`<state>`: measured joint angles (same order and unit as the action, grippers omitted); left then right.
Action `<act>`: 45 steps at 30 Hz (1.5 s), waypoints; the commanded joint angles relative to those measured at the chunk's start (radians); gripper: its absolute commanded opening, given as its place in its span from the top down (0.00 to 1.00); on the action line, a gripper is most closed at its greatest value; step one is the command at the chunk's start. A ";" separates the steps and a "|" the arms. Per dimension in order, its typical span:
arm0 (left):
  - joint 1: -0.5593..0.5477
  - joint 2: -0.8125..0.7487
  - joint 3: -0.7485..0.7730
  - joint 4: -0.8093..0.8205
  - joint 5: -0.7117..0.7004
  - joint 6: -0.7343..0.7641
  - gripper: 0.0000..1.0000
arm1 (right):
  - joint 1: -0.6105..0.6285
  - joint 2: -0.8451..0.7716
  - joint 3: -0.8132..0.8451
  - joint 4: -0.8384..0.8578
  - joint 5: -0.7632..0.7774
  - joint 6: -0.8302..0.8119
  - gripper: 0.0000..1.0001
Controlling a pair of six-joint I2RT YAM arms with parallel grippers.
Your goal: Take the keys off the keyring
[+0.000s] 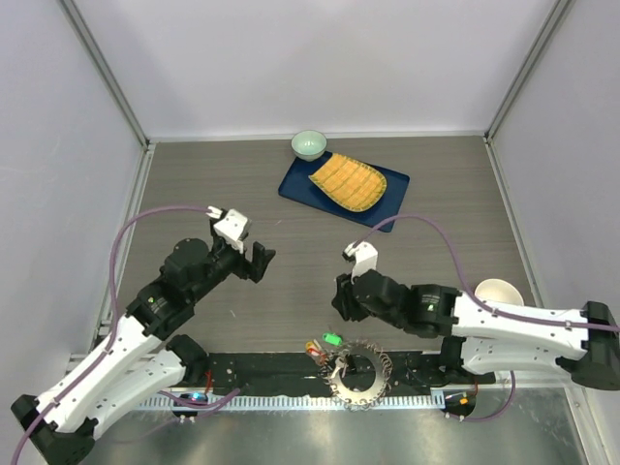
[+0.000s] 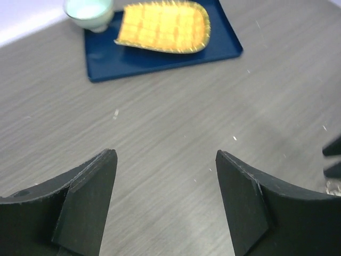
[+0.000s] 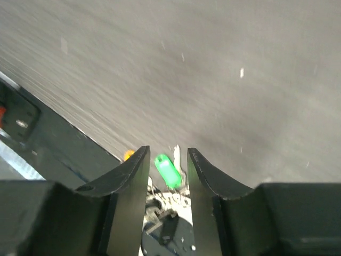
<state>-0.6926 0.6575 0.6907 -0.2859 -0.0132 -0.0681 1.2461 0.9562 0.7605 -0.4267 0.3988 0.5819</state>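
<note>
The keyring (image 1: pixel 356 377), a grey wreath of silvery keys, lies on the black strip at the table's near edge. Keys with a green head (image 1: pixel 331 339) and a red head (image 1: pixel 312 347) stick out at its upper left. My right gripper (image 1: pixel 342 296) hovers just beyond them, open, holding nothing. In the right wrist view the green key head (image 3: pixel 168 170) shows in the gap of that gripper (image 3: pixel 166 152), clear of both fingers, with silvery keys (image 3: pixel 170 200) below and an orange head (image 3: pixel 128 155) at left. My left gripper (image 1: pixel 260 260) (image 2: pixel 165 154) stands wide open over bare table.
A blue tray (image 1: pixel 295 186) holding a yellow quilted pad (image 1: pixel 349 182) lies at the back, with a pale green bowl (image 1: pixel 309 144) at its corner. A white cup (image 1: pixel 498 291) stands at the right beside the right arm. Both appear in the left wrist view, tray (image 2: pixel 106 66), bowl (image 2: pixel 89 10).
</note>
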 commanded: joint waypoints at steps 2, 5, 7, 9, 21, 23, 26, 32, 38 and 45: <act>-0.001 -0.055 -0.010 0.117 -0.169 0.002 0.20 | 0.001 0.094 -0.090 -0.089 -0.132 0.234 0.54; 0.001 -0.075 -0.025 0.099 -0.162 0.011 0.20 | 0.006 0.159 -0.112 -0.078 -0.150 0.257 0.53; 0.001 -0.096 -0.028 0.093 -0.166 0.020 0.20 | 0.010 0.190 -0.133 -0.054 -0.160 0.250 0.53; -0.001 -0.107 -0.037 0.100 -0.169 0.027 0.20 | 0.024 0.226 -0.125 -0.055 -0.155 0.227 0.55; -0.001 -0.108 -0.043 0.109 -0.130 0.033 0.20 | 0.142 0.371 -0.020 -0.127 -0.100 0.157 0.61; -0.001 -0.111 -0.046 0.116 -0.129 0.033 0.20 | 0.154 0.397 -0.001 -0.148 -0.087 0.159 0.62; -0.001 -0.108 -0.045 0.111 -0.125 0.033 0.20 | 0.170 0.418 0.020 -0.190 -0.054 0.164 0.63; -0.001 -0.110 -0.046 0.113 -0.125 0.031 0.20 | 0.177 0.408 0.026 -0.213 -0.029 0.173 0.63; -0.001 -0.108 -0.045 0.113 -0.119 0.027 0.19 | 0.177 0.427 0.019 -0.227 -0.049 0.180 0.65; -0.001 -0.113 -0.048 0.114 -0.128 0.028 0.20 | 0.182 0.438 -0.012 -0.202 -0.038 0.188 0.69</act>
<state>-0.6926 0.5495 0.6464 -0.2276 -0.1402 -0.0444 1.4197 1.3823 0.7532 -0.6407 0.3305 0.7498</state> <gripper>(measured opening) 0.804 0.332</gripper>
